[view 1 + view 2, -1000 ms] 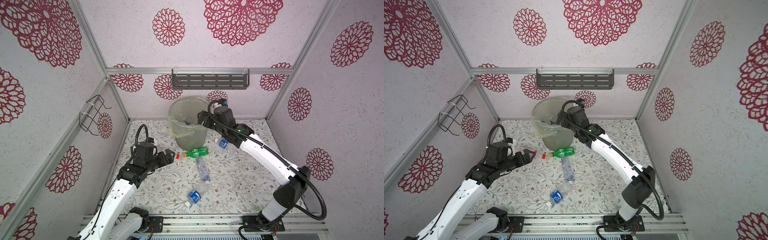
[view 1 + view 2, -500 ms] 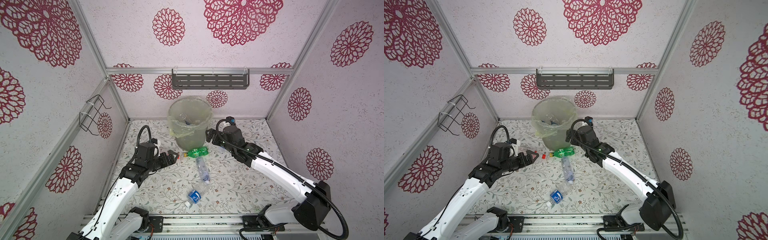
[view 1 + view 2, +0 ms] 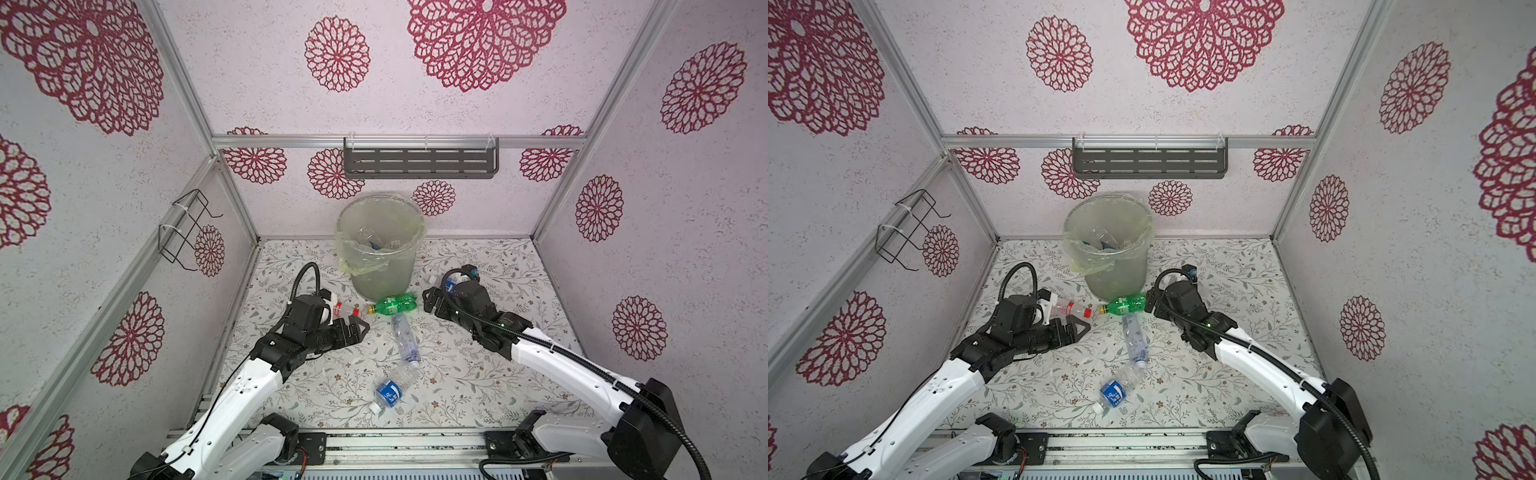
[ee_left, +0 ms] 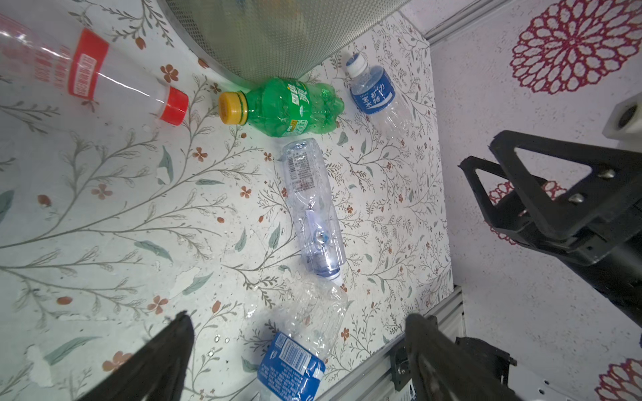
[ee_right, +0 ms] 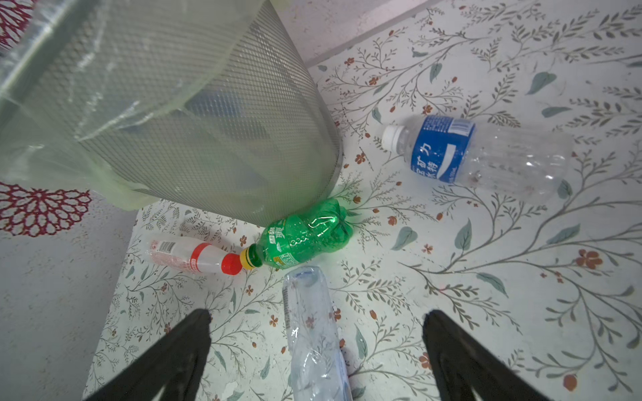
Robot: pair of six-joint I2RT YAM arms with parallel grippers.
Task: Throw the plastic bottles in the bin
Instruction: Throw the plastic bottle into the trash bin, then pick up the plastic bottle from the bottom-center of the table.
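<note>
Overhead stereo pair, close downward wrist views

My left arm (image 3: 249,382) stretches low and forward, left gripper (image 4: 298,321) jaws spread wide, empty; my right arm (image 3: 561,365) angles inward, right gripper (image 5: 317,316) gaping too, gripping nothing

The walls (image 3: 457,104) are speckled off-white, printed with crimson lace-like flower rosettes. The tabletop (image 3: 478,374) is off-white with grey-green leafy sprigs and small rust-red blossoms. The bin (image 3: 384,276) is fine grey-green mesh, and its bag (image 3: 356,258) is a thin yellowish green. The green bottle (image 3: 392,303) has a yellow cap. The red-capped bottle (image 3: 1069,308) is clear with a red band. The crushed bottle (image 3: 405,338) is clear, faintly bluish. The bottle near the front edge (image 3: 390,392) and the bottle beside the bin (image 4: 371,93) are clear, each with a blue label and a white cap. The shelf (image 3: 419,164) is dark grey and the wire rack (image 3: 187,232) is black. The left arm (image 3: 245,390) and right arm (image 3: 561,365) are white with black joints.
</note>
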